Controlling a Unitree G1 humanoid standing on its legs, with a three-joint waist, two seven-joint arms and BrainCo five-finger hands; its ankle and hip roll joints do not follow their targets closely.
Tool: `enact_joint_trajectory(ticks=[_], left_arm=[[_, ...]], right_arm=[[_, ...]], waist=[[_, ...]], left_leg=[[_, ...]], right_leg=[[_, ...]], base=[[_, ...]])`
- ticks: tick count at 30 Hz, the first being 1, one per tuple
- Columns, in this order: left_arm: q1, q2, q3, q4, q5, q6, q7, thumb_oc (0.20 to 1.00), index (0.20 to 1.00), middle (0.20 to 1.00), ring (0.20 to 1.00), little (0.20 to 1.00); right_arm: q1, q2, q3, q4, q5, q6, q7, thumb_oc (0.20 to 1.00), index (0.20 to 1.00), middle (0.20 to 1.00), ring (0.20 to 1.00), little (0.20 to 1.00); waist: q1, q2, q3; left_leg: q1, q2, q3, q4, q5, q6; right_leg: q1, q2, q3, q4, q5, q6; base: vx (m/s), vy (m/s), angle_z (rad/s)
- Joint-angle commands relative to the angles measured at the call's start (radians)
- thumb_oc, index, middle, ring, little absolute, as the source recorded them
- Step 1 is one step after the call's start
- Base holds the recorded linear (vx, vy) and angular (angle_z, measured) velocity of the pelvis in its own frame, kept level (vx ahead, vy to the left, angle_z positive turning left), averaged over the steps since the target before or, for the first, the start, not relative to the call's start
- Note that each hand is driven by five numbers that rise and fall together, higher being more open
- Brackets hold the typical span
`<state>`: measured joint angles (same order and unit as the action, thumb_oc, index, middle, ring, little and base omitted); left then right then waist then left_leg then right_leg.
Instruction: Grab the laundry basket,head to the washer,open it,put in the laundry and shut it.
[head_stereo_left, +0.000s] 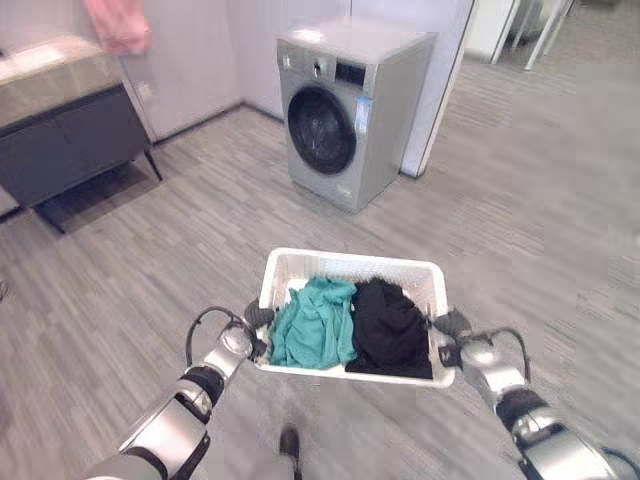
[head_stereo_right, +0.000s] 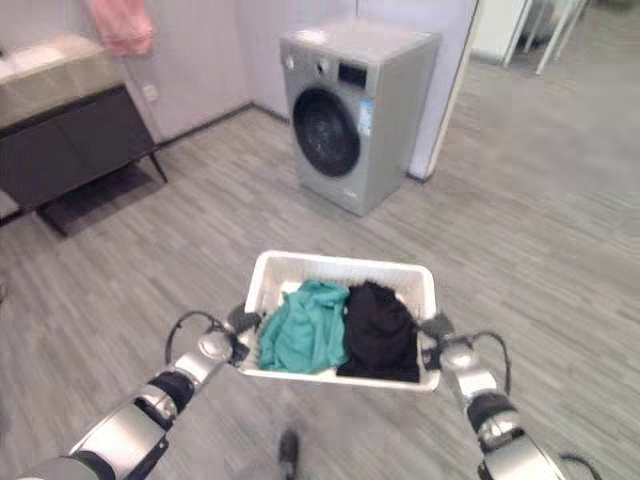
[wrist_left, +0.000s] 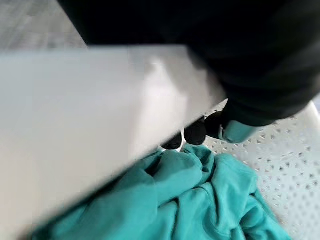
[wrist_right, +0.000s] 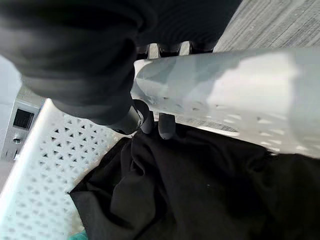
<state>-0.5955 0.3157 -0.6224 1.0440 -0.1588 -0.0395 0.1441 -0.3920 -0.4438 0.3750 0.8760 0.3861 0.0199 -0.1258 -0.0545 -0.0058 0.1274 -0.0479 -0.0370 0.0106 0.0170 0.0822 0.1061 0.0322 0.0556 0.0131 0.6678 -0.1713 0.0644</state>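
Left hand (head_stereo_left: 250, 335): clenched over the laundry basket's (head_stereo_left: 350, 262) rim on the robot's left side; in its own wrist view the dark fingertips (wrist_left: 196, 133) hook over the white rim into the basket.
Right hand (head_stereo_left: 455, 335): clenched on the opposite rim; its wrist view shows the fingers (wrist_right: 166, 126) curled over the rim's edge, tips just above the black garment (wrist_right: 200, 190).
Laundry basket: white, rectangular, with perforated walls and a broad smooth rim; held off the floor between the two hands, well short of the washer (head_stereo_left: 345, 110) and roughly in line with it.
Laundry: a teal garment (head_stereo_left: 315, 322) bunched in the basket's left half, the black garment in the right half, the two touching along the middle.
Washer: silver-grey front-loader with a dark round door (head_stereo_left: 322, 130) that is shut, standing against the far wall beyond the basket.
Counter (head_stereo_left: 70, 125): dark cabinet with a light top, to the left of the washer along the wall; a pink cloth (head_stereo_left: 118, 25) hangs above it.
Floor (head_stereo_left: 520, 220): grey wood-look planks between basket and washer.
Head views versus wrist views: the eye views give the whole basket, both arms and the washer; the left wrist view gives the teal folds and the lattice wall (wrist_left: 285, 165) close up; the right wrist view gives the black fabric, the lattice and a corner of the washer's panel (wrist_right: 20, 122).
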Motion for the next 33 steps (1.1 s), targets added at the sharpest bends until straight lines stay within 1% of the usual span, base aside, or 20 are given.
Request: enact_joint_trajectory(ticks=[1, 2, 3, 6, 7, 8, 9, 10, 12, 13, 17, 18, 20, 21, 22, 24, 26, 27, 30, 33], left_arm=[[-0.106, 0.013, 0.015, -0.018, -0.010, -0.049, 0.017, 0.200, 0.200, 0.200, 0.200, 0.200], [-0.109, 0.018, 0.015, -0.006, -0.012, -0.049, 0.018, 0.200, 0.200, 0.200, 0.200, 0.200], [-0.110, 0.021, 0.017, -0.007, -0.013, -0.049, 0.017, 0.200, 0.200, 0.200, 0.200, 0.200], [-0.124, 0.018, 0.030, 0.009, -0.018, -0.049, 0.021, 0.200, 0.200, 0.200, 0.200, 0.200], [-0.119, 0.021, 0.034, 0.003, -0.015, -0.049, 0.018, 0.200, 0.200, 0.200, 0.200, 0.200], [-0.124, 0.019, 0.040, 0.013, -0.013, -0.050, 0.022, 0.200, 0.200, 0.200, 0.200, 0.200], [-0.123, 0.018, 0.041, 0.013, -0.013, -0.050, 0.022, 0.200, 0.200, 0.200, 0.200, 0.200], [-0.120, 0.014, 0.060, 0.011, -0.001, -0.051, 0.025, 0.200, 0.200, 0.200, 0.200, 0.200], [-0.124, 0.010, 0.063, 0.020, 0.009, -0.052, 0.028, 0.200, 0.200, 0.200, 0.200, 0.200], [-0.115, 0.002, 0.064, 0.021, 0.025, -0.054, 0.024, 0.200, 0.200, 0.200, 0.200, 0.200], [-0.113, -0.011, 0.061, 0.030, 0.032, -0.055, 0.024, 0.200, 0.200, 0.200, 0.200, 0.200], [-0.106, -0.022, 0.064, 0.041, 0.025, -0.056, 0.021, 0.200, 0.200, 0.200, 0.200, 0.200], [-0.112, -0.027, 0.064, 0.057, 0.000, -0.060, 0.014, 0.200, 0.200, 0.200, 0.200, 0.200], [-0.115, -0.018, 0.069, 0.046, -0.011, -0.062, 0.009, 0.200, 0.200, 0.200, 0.200, 0.200], [-0.127, -0.005, 0.076, 0.014, -0.022, -0.058, 0.010, 0.200, 0.200, 0.200, 0.200, 0.200], [-0.152, -0.014, 0.070, 0.009, -0.025, -0.056, 0.016, 0.200, 0.200, 0.200, 0.200, 0.200], [-0.168, -0.029, 0.060, 0.006, -0.033, -0.050, 0.020, 0.200, 0.200, 0.200, 0.200, 0.200], [-0.175, -0.034, 0.050, -0.010, -0.031, -0.050, 0.024, 0.200, 0.200, 0.200, 0.200, 0.200], [-0.171, -0.025, 0.040, -0.018, -0.042, -0.049, 0.030, 0.200, 0.200, 0.200, 0.200, 0.200], [-0.163, -0.005, 0.039, -0.013, -0.054, -0.057, 0.038, 0.200, 0.200, 0.200, 0.200, 0.200]], right_arm=[[-0.115, 0.013, -0.037, -0.017, 0.010, -0.059, 0.026, 0.200, 0.200, 0.200, 0.200, 0.200], [-0.125, 0.021, -0.035, -0.010, 0.012, -0.064, 0.025, 0.200, 0.200, 0.200, 0.200, 0.200], [-0.131, 0.021, -0.034, -0.006, 0.015, -0.062, 0.025, 0.200, 0.200, 0.200, 0.200, 0.200], [-0.152, 0.013, -0.024, -0.002, 0.024, -0.061, 0.022, 0.200, 0.200, 0.200, 0.200, 0.200], [-0.146, 0.010, -0.025, -0.012, 0.025, -0.059, 0.024, 0.200, 0.200, 0.200, 0.200, 0.200], [-0.146, 0.008, -0.023, -0.019, 0.026, -0.064, 0.021, 0.200, 0.200, 0.200, 0.200, 0.200], [-0.146, 0.007, -0.022, -0.019, 0.026, -0.064, 0.021, 0.200, 0.200, 0.200, 0.200, 0.200], [-0.121, -0.004, -0.038, -0.053, 0.025, -0.062, 0.016, 0.200, 0.200, 0.200, 0.200, 0.200], [-0.113, -0.005, -0.043, -0.058, 0.027, -0.064, 0.016, 0.200, 0.200, 0.200, 0.200, 0.200], [-0.098, -0.012, -0.047, -0.057, 0.024, -0.064, 0.022, 0.200, 0.200, 0.200, 0.200, 0.200], [-0.082, -0.035, -0.048, -0.064, 0.019, -0.060, 0.027, 0.200, 0.200, 0.200, 0.200, 0.200], [-0.082, -0.046, -0.036, -0.074, 0.007, -0.057, 0.037, 0.200, 0.200, 0.200, 0.200, 0.200], [-0.081, -0.058, -0.041, -0.077, 0.017, -0.060, 0.040, 0.200, 0.200, 0.200, 0.200, 0.200], [-0.073, -0.063, -0.051, -0.095, 0.025, -0.062, 0.038, 0.200, 0.200, 0.200, 0.200, 0.200], [-0.068, -0.081, -0.052, -0.129, 0.025, -0.060, 0.026, 0.200, 0.200, 0.200, 0.200, 0.200], [-0.066, -0.097, -0.058, -0.148, 0.027, -0.059, 0.011, 0.200, 0.200, 0.200, 0.200, 0.200], [-0.061, -0.102, -0.061, -0.162, 0.031, -0.057, 0.000, 0.200, 0.200, 0.200, 0.200, 0.200], [-0.061, -0.103, -0.056, -0.165, 0.026, -0.059, -0.002, 0.200, 0.200, 0.200, 0.200, 0.200], [-0.073, -0.097, -0.049, -0.155, 0.024, -0.063, -0.010, 0.200, 0.200, 0.200, 0.200, 0.200], [-0.092, -0.080, -0.039, -0.129, 0.024, -0.073, -0.012, 0.200, 0.200, 0.200, 0.200, 0.200]], waist=[[0.041, 0.027, -0.060], [0.043, 0.032, -0.057], [0.040, 0.037, -0.056], [0.007, 0.037, -0.033], [-0.001, 0.033, -0.032], [-0.011, 0.022, -0.029], [-0.012, 0.025, -0.026], [-0.037, 0.011, -0.019], [-0.045, 0.005, -0.021], [-0.057, 0.009, -0.030], [-0.071, -0.001, -0.055], [-0.073, 0.003, -0.074], [-0.082, 0.006, -0.082], [-0.078, -0.008, -0.079], [-0.058, -0.026, -0.061], [-0.047, -0.039, -0.047], [-0.037, -0.053, -0.035], [-0.019, -0.057, -0.039], [0.008, -0.032, -0.036], [0.028, -0.013, -0.033]], left_leg=[[-0.012, 0.081, 0.012, 0.104, -0.101, -0.082], [0.012, 0.077, 0.025, 0.101, -0.114, -0.077], [0.035, 0.070, 0.030, 0.092, -0.125, -0.073], [0.106, 0.048, 0.020, 0.073, -0.163, -0.076], [0.115, 0.039, 0.016, 0.072, -0.174, -0.080], [0.128, 0.027, 0.013, 0.071, -0.187, -0.085], [0.133, 0.031, 0.012, 0.072, -0.191, -0.086], [0.188, 0.012, -0.015, 0.071, -0.240, -0.098], [0.203, 0.007, -0.026, 0.070, -0.251, -0.101], [0.254, 0.008, -0.042, 0.062, -0.277, -0.108], [0.303, 0.005, -0.067, 0.074, -0.303, -0.116], [0.326, 0.023, -0.082, 0.124, -0.284, -0.137], [0.229, 0.081, -0.067, 0.404, -0.101, -0.199], [0.164, 0.110, -0.031, 0.531, -0.029, -0.202], [0.074, 0.143, 0.008, 0.691, 0.014, -0.182], [-0.005, 0.183, 0.031, 0.749, 0.032, -0.169], [-0.069, 0.213, 0.062, 0.675, -0.011, -0.153], [-0.118, 0.210, 0.061, 0.428, -0.033, -0.161], [-0.112, 0.227, -0.035, 0.072, 0.041, -0.194], [-0.141, 0.240, -0.132, -0.096, 0.081, -0.226]], right_leg=[[-0.057, -0.221, 0.005, -0.067, 0.277, 0.098], [-0.083, -0.248, -0.042, -0.060, 0.286, 0.092], [-0.107, -0.250, -0.082, -0.096, 0.255, 0.080], [-0.194, -0.184, -0.130, -0.261, 0.168, 0.068], [-0.187, -0.175, -0.137, -0.341, 0.166, 0.073], [-0.213, -0.161, -0.123, -0.422, 0.173, 0.075], [-0.204, -0.158, -0.125, -0.427, 0.173, 0.075], [-0.237, -0.153, -0.075, -0.629, 0.234, 0.102], [-0.252, -0.154, -0.053, -0.668, 0.255, 0.111], [-0.251, -0.150, -0.043, -0.717, 0.279, 0.123], [-0.232, -0.144, -0.011, -0.695, 0.291, 0.114], [-0.216, -0.130, -0.016, -0.652, 0.304, 0.095], [-0.151, -0.090, -0.027, -0.618, 0.273, 0.047], [-0.123, -0.091, -0.038, -0.615, 0.264, 0.020], [-0.071, -0.075, -0.034, -0.625, 0.237, -0.016], [-0.021, -0.061, -0.040, -0.644, 0.212, -0.039], [0.012, -0.070, -0.050, -0.647, 0.185, -0.038], [0.045, -0.080, -0.046, -0.663, 0.146, -0.017], [0.094, -0.066, -0.023, -0.669, 0.098, -0.006], [0.154, -0.063, 0.024, -0.661, 0.039, -0.003]], base=[[0.26, 0.249, 0.06], [0.30, 0.221, 0.00], [0.33, 0.204, -0.13], [0.35, 0.100, 0.00], [0.38, 0.015, 0.33], [0.21, -0.011, 0.31], [0.53, -0.063, 0.24], [0.41, -0.059, 0.21], [0.50, -0.082, 0.54], [0.45, -0.080, 0.74], [0.45, -0.119, 0.61], [0.57, -0.253, 0.55], [0.57, -0.327, 0.35], [0.36, -0.344, 0.18], [0.34, -0.324, 0.13], [0.29, -0.223, 0.00], [0.36, -0.045, 0.00], [0.49, 0.095, 0.10], [0.41, 0.154, -0.42], [0.38, 0.181, -0.77]])
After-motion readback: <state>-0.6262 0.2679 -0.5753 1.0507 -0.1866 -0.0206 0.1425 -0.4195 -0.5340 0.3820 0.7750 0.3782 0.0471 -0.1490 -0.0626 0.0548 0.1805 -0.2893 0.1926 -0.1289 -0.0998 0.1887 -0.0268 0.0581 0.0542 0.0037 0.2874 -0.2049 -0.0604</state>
